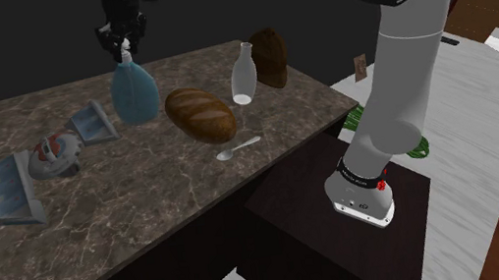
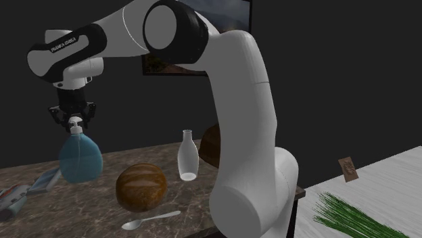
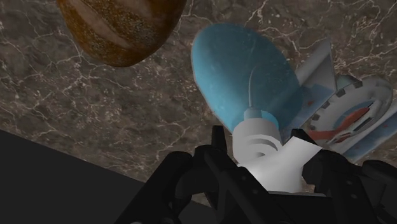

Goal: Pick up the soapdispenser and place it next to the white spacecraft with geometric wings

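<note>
Six items noted at the surface (image 1: 148, 212). The jaws, pointing down, pinch the white pump head (image 3: 264, 149) of the dispenser (image 1: 135, 90). Its body hangs straight below them. Whether its base rests on the stone or is clear of it cannot be told.

Surroundings: in the shoulder view the dispenser sits between the spacecraft (image 1: 51, 155) on its left and a loaf (image 1: 201, 114) on its right. It is just beside the spacecraft's nearer wing, and whether the two touch cannot be told. A narrow strip of bare stone separates it from the loaf. Further right stands an upright bottle (image 1: 243, 73), with a dark brown lump (image 1: 269, 57) behind it. A spoon (image 1: 239, 149) lies flat near the front edge, below the loaf. Off the surface, a green plant (image 2: 352, 216) lies on a pale top beyond the arm's base.

Materials and shapes: the dispenser is a translucent blue teardrop, broad at the base, and a thin tube shows inside it. The spacecraft has a round white body with red marks between two flat grey-blue panel wings. The loaf is oval, brown and mottled, with a glossy crust. The bottle is white with a slim neck and a flared lip. The spoon is pale grey. The surface is dark brown marble with pale veins.
</note>
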